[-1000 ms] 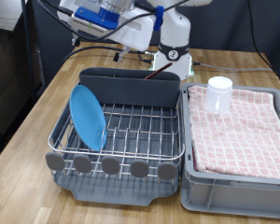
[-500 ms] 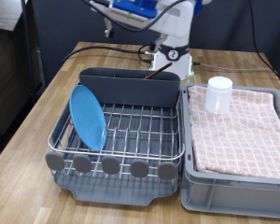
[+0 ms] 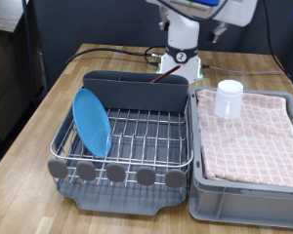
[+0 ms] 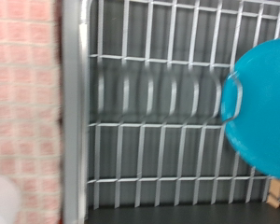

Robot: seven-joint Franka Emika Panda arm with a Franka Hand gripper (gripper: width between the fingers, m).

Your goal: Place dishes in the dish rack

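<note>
The wooden table [image 3: 49, 107] is seen to carry two large items side by side. The dish rack [image 3: 122, 132], silver wire on a dark grey tray, is set toward the exterior view's left; a row of round grey discs [image 3: 115, 173] runs along its near edge and a dark grey utensil box [image 3: 137, 90] along its far edge. The grey plastic bin [image 3: 246, 185], lined with pink checked cloth [image 3: 254, 132], is placed just beside the rack on the exterior view's right.

The bright-blue plate [image 3: 92, 122] is stood on edge in the rack's wires, tilted, at the rack's left side in the exterior view; it is also recorded in the wrist view [image 4: 261, 112] above the wire grid. The white cup [image 3: 230, 98] is upside down on the cloth in the bin. A reddish-brown spoon handle [image 3: 167, 78] is seen projecting from the utensil box.

The arm is raised at the exterior view's top, well apart from all dishes. The gripper [image 3: 217, 34] is only partly in frame; it is fully open. Nothing is seen held.
</note>
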